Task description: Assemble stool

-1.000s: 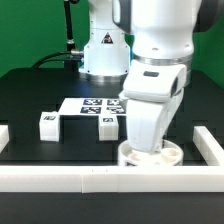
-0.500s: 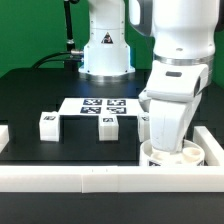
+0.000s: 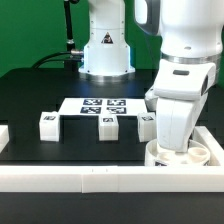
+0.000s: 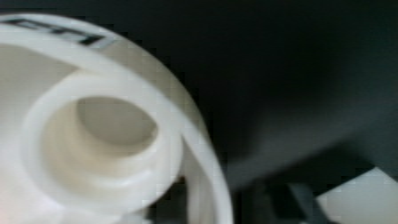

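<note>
- The left leg (image 3: 48, 124) lies on the black table (image 3: 30, 95), towards the exterior view's left and well apart from the arm. It looks parked there as a loose part waiting its turn.
- The marker board (image 3: 92, 104) lies flat just behind the row of legs and carries only its tags.
- The middle leg (image 3: 108, 126) lies just in front of the board's near edge, tag upward, free of anything else.
- The right leg (image 3: 146, 126) lies just beside the arm's lowered wrist, partly hidden by it. I cannot tell whether the two touch.
- The front rail (image 3: 90, 178) runs along the near edge of the table.
- The seat (image 3: 203, 153) sits in the corner where that rail meets the side rail (image 3: 214, 146). My guess is that the corner braces the seat so it cannot slide while legs go in.
- The gripper (image 3: 177, 148) reaches straight down onto the seat, and its own body hides the fingertips in the exterior view.
- The wrist view shows the seat (image 4: 71, 160) very close, with one round socket (image 4: 111, 118) facing up and empty.
- Neither view shows the fingers clearly, so I cannot tell whether they clasp the seat's rim or push against it, nearly closed.
</note>
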Controlling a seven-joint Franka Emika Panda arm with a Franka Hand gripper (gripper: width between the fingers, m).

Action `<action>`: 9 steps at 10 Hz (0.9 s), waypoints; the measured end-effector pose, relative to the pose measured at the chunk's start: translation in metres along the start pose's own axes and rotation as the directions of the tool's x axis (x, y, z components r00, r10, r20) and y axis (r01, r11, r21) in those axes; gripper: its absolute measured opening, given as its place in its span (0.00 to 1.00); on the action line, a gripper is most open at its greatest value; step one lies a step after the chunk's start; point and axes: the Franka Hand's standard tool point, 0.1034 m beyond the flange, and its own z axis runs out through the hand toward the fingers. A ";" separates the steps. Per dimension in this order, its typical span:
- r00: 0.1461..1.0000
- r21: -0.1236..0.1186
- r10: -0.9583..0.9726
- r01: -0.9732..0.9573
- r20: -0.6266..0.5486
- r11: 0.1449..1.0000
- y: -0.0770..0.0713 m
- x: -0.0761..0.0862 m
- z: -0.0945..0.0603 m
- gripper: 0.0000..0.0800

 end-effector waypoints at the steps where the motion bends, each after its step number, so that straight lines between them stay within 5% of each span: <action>1: 1.000 0.004 0.000 0.000 0.007 1.000 0.000 -0.001 -0.005 0.35; 2: 1.000 0.010 0.001 -0.001 0.017 1.000 -0.001 -0.002 -0.016 0.57; 3: 1.000 0.011 0.006 -0.006 0.026 1.000 0.000 -0.003 -0.030 0.57; 4: 0.999 0.008 0.008 -0.008 0.032 1.000 0.004 -0.008 -0.042 0.75; 6: 0.998 -0.013 0.061 -0.061 0.032 0.998 0.014 -0.033 -0.051 0.81; 9: 0.977 -0.033 0.206 -0.204 0.049 0.978 0.001 -0.081 -0.043 0.81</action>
